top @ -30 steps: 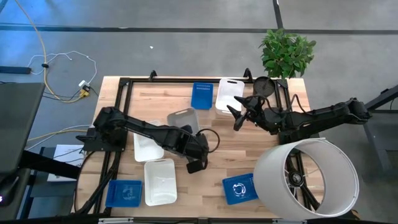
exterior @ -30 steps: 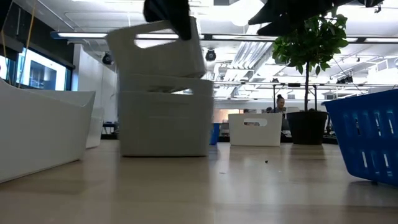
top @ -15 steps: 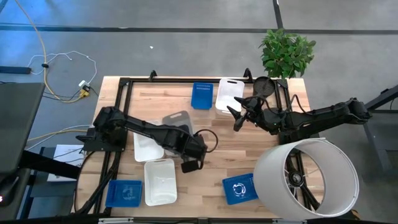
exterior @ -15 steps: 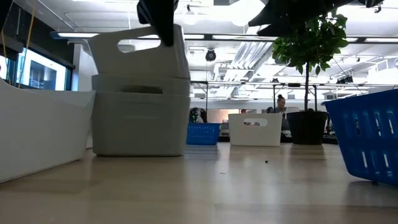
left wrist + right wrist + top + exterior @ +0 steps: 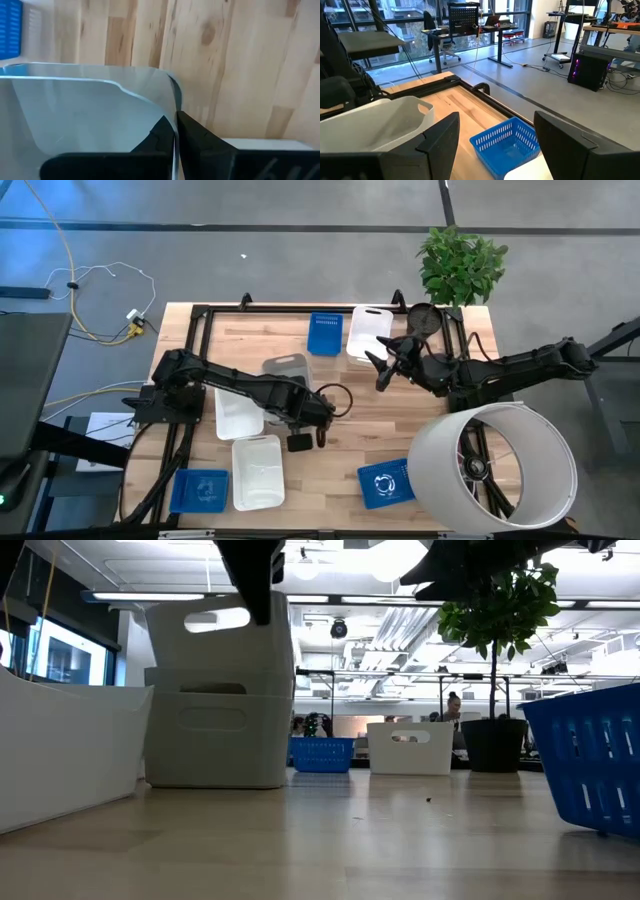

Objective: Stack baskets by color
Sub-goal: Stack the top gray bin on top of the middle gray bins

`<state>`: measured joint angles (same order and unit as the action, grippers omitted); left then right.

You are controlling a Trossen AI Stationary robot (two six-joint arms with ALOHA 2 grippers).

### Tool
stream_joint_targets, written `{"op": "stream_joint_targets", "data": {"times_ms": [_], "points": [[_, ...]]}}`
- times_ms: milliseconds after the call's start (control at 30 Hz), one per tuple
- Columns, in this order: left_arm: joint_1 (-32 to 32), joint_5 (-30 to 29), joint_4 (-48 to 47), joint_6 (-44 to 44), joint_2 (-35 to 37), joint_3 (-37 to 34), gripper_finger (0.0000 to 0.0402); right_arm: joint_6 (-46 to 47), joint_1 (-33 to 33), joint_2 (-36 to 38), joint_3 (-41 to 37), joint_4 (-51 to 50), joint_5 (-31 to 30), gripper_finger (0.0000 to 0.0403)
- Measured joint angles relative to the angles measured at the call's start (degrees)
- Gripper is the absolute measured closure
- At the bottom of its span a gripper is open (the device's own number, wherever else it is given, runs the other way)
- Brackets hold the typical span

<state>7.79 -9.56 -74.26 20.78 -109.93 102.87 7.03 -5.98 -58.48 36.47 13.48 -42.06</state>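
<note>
Where baskets (image 5: 257,471) lie, the wooden table (image 5: 350,430) shows bare planks.

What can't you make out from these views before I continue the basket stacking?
- High view: the left end effector hides its own grip; the left wrist view shows it shut on the grey basket wall.
- Low view: the white basket blocks what sits behind it.
- High view: the big white cylinder covers the table corner beneath.

Grey basket (image 5: 85,120), lower part cropped.

Tray (image 5: 287,370) at table (image 5: 380,415) centre, above another tray (image 5: 238,413); plant (image 5: 461,265) behind.
</note>
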Motion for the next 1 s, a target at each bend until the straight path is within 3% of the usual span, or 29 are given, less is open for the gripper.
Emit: {"op": "stream_joint_targets", "data": {"times_ms": [767,1000], "points": [[-0.4,1.9,-2.3,-4.6,-1.3,0.0,0.0400,0.6,0.0,0.0,0.0,-0.8,-0.1,0.0160],[-0.4,1.4,-2.2,-6.0,-1.3,0.0,0.0357,0.5,0.0,0.0,0.0,-0.8,0.0,0.0160]]}}
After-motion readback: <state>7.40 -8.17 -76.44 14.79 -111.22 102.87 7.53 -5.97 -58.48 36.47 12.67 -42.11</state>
